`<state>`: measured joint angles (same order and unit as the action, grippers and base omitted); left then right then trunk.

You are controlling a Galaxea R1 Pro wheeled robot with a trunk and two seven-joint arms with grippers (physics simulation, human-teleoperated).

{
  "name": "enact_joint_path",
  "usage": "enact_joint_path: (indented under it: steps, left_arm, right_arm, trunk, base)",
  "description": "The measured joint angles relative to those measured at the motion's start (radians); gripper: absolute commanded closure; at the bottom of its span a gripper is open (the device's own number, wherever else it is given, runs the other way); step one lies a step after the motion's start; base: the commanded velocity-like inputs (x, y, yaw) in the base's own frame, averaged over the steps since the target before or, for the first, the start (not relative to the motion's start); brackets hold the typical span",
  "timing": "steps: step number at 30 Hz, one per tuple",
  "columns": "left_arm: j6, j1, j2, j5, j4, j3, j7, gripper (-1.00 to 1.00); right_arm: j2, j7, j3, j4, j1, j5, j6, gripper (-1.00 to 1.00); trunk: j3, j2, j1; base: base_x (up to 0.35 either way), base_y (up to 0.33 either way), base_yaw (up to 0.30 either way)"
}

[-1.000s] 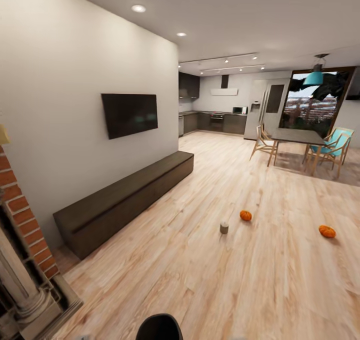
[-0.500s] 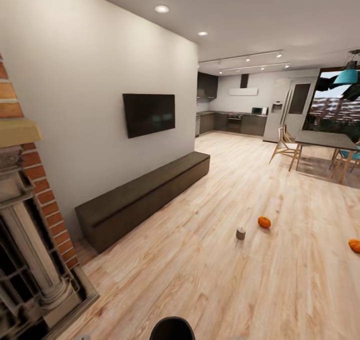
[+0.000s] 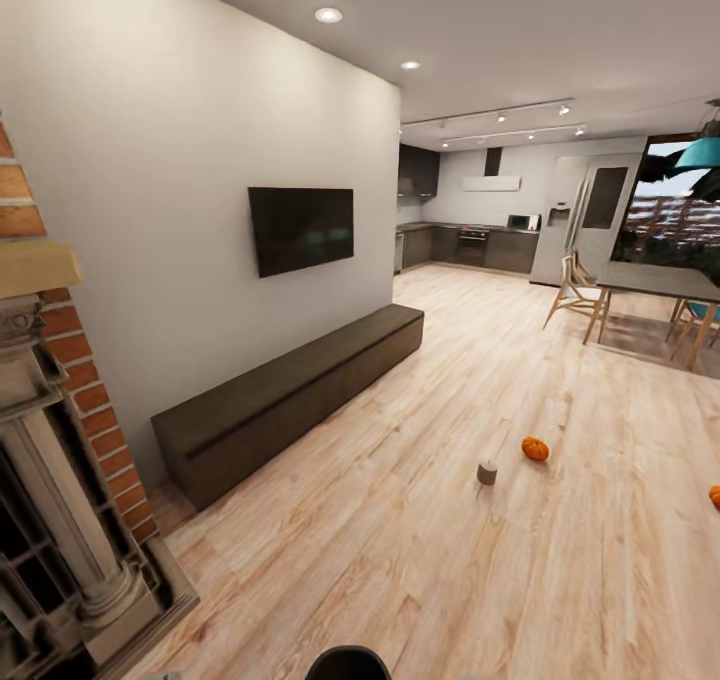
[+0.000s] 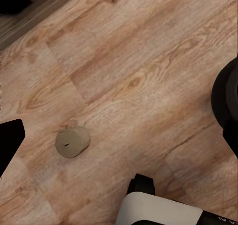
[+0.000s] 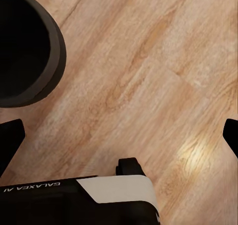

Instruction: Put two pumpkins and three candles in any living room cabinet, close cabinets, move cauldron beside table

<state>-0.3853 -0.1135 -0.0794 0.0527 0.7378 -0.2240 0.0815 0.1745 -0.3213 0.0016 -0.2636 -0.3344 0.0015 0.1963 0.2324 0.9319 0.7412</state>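
The long dark-brown cabinet (image 3: 290, 400) stands shut against the white wall under the TV. On the plank floor out ahead lie one orange pumpkin (image 3: 535, 448), a second pumpkin (image 3: 716, 497) cut by the right edge, and an upright olive-grey candle (image 3: 487, 473). In the left wrist view another candle (image 4: 73, 141) stands upright on the floor below my open left gripper (image 4: 119, 143). The black cauldron (image 5: 25, 46) sits on the floor in the right wrist view, off to one side of my open, empty right gripper (image 5: 119, 135). The living room table is out of view.
A brick fireplace (image 3: 60, 480) fills the near left. A wall TV (image 3: 300, 228) hangs over the cabinet. The dark dining table (image 3: 655, 280) with wooden chairs stands far right, the kitchen beyond. A dark rounded shape (image 3: 347, 663) pokes up at the bottom edge.
The whole head view has swung left and dipped a little, so the fireplace shows more and the pumpkins and candle sit further right. That is the camera moving; the things lie still.
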Motion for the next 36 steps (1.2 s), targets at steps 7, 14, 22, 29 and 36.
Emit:
enact_joint_path:
  steps: [7, 14, 22, 29, 36]
  left_arm:
    - [0.000, 0.000, 0.001, 0.000, 0.000, 0.000, 0.000, -1.00]
    - [0.000, 0.000, 0.002, 0.000, 0.000, 0.000, 0.000, -1.00]
    - [-0.074, -0.001, 0.003, 0.008, 0.034, -0.007, -0.003, -1.00]
    - [-0.291, -0.129, 0.018, 0.013, 0.126, -0.009, 0.005, -1.00]
    - [-0.219, -0.208, 0.031, 0.011, -0.022, -0.009, 0.002, -1.00]
  right_arm:
    - [0.000, -0.001, 0.000, 0.000, 0.000, 0.000, -0.003, -1.00]
    - [0.000, 0.000, 0.000, 0.000, 0.000, 0.000, -0.002, -1.00]
    - [0.000, -0.002, 0.000, -0.048, -0.008, -0.001, 0.010, -1.00]
    - [0.000, -0.010, 0.001, -0.282, -0.013, -0.013, 0.261, -1.00]
    - [0.000, -0.009, 0.003, -0.293, -0.012, -0.014, 0.284, -1.00]
  trunk:
    - [0.000, 0.000, 0.000]
    - [0.000, 0.000, 0.000]
    - [0.000, 0.000, 0.000]
    - [0.000, 0.000, 0.000]
    - [0.000, 0.000, 0.000]
  base:
    - [0.019, 0.017, 0.039]
    - [0.001, 0.001, 0.002]
    - [0.000, 0.000, 0.000]
    - [0.000, 0.000, 0.000]
    - [0.000, 0.000, 0.000]
